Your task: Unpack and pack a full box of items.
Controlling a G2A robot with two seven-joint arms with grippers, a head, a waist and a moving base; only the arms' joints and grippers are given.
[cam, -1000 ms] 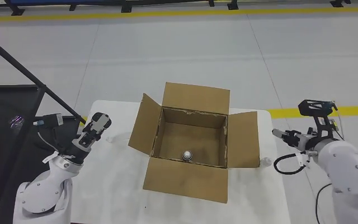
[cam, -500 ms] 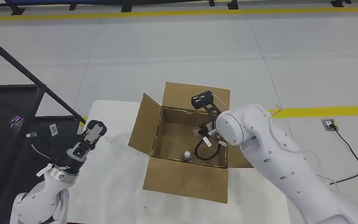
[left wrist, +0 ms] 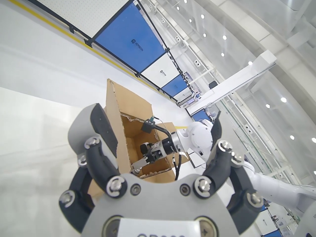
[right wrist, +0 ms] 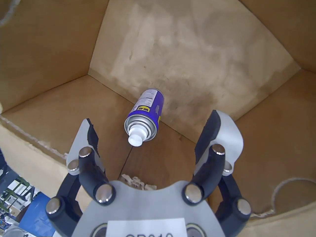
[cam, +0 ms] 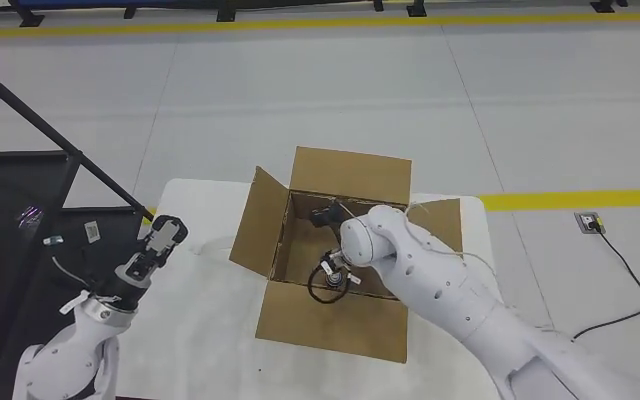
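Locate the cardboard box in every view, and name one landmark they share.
Top view: the cardboard box sits mid-table, flaps spread open.
Left wrist view: the box stands beyond the open left gripper, seen from its side.
Right wrist view: the box's brown walls rise around the spray can.
Shared landmark: the open right gripper inside the box.
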